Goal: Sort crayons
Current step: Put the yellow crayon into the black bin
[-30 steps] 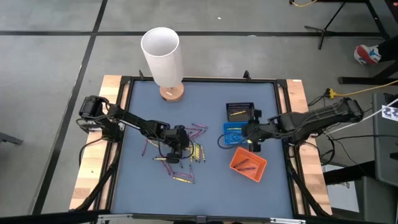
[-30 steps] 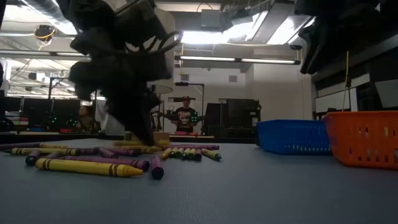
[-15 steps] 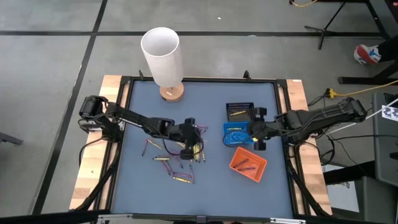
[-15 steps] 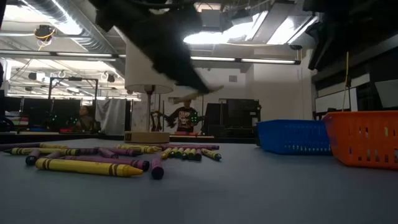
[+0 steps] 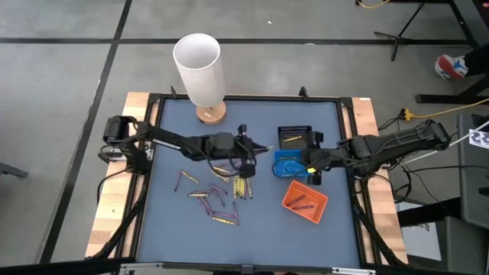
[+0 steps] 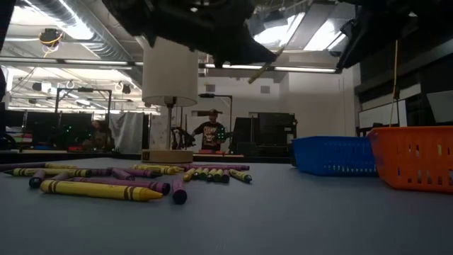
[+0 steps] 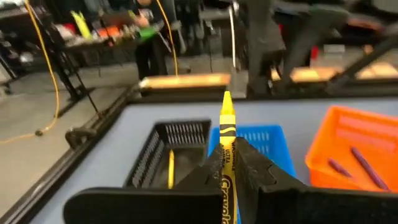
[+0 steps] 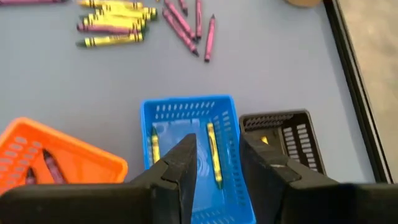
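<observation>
Currently the left gripper (image 7: pixel 227 163) is lifted above the table (image 5: pixel 176 229) mid-area, clamped on a yellow crayon (image 7: pixel 226 134) that sticks out past its fingertips; the wrapper text reads "Crayola" along the barrel. It sits near the far side of the loose crayons (image 5: pixel 221 191), which lie scattered left of table centre, yellow and purple mixed.

Right gripper (image 8: pixel 216 163) hovers over the blue tray (image 8: pixel 191 121), fingers parted, nothing between them. Blue tray holds two yellow crayons. Black tray (image 5: pixel 296 137) sits touching it on the far side, with yellow inside; orange tray (image 5: pixel 306 200) is nearer the front edge, right of centre, holding purple ones.

White cylinder on a wooden base (image 5: pixel 200 70) stands at the far edge.
</observation>
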`<state>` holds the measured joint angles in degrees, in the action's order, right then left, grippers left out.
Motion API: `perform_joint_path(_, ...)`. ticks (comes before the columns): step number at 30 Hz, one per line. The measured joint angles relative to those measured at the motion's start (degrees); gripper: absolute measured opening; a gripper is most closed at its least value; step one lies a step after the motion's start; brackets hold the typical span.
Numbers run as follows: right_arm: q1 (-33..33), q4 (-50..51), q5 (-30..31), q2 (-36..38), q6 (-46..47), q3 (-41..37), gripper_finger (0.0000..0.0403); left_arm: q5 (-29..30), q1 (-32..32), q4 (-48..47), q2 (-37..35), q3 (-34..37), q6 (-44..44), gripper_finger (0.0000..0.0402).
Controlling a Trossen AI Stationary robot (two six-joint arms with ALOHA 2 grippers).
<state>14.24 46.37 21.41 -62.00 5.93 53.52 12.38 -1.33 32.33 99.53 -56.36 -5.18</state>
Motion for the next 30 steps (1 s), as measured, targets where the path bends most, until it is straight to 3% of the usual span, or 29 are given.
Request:
perform_joint_path(10, 0.0, -7.26, -4.79, 0.0, -0.04, 0.0, 0.012, -3.46, -5.36, 18.26, 13.54, -3.0, 0.11, 0.0004)
perform_joint_path(21, 0.02, -9.28, -5.98, 0.0, -0.26, 0.0, 0.012, -6.03, -7.54, 15.79, 25.96, -19.05, 0.02, 0.0008)
perform_joint_path(30, 0.02, -9.27, -6.01, 0.0, -0.31, 0.0, 0.012, -5.91, -8.56, 15.26, 29.77, -21.61, 0.04, 0.001)
